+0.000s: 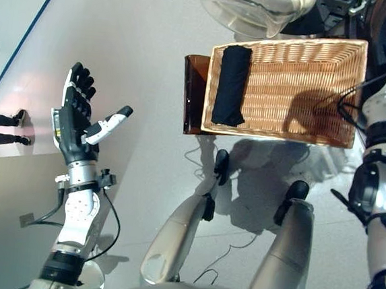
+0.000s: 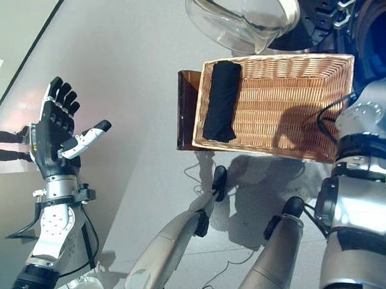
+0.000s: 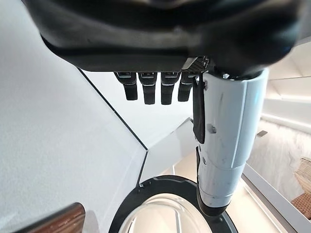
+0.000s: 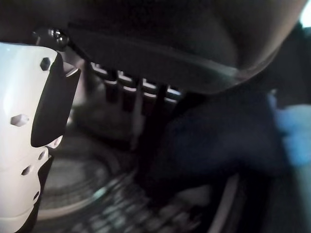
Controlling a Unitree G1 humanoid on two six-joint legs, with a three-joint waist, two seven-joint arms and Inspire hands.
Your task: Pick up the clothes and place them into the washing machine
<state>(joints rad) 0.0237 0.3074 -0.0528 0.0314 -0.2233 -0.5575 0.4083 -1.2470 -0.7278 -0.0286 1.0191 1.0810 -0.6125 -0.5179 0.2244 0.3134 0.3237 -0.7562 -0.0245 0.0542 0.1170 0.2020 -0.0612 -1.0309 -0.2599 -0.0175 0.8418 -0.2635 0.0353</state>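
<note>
A rolled dark garment (image 1: 231, 83) lies at the left end of a wicker basket (image 1: 302, 59). My right arm reaches past the basket's right end into the washing machine's dark drum (image 2: 385, 33), so the eye views hide that hand. In its wrist view my right hand (image 4: 170, 43) has straight fingers (image 4: 127, 92) and the thumb held out, with nothing gripped. Just past the fingers a dark blue cloth (image 4: 218, 141) lies in the ribbed drum (image 4: 87, 179). My left hand (image 1: 73, 124) is raised at the left, open and empty, far from the basket.
The basket stands on a brown stool (image 1: 192, 97). The machine's glass door (image 1: 252, 8) hangs open above the basket's far left corner. A person's legs (image 1: 2, 128) show at the left edge, on the near side of a wall line.
</note>
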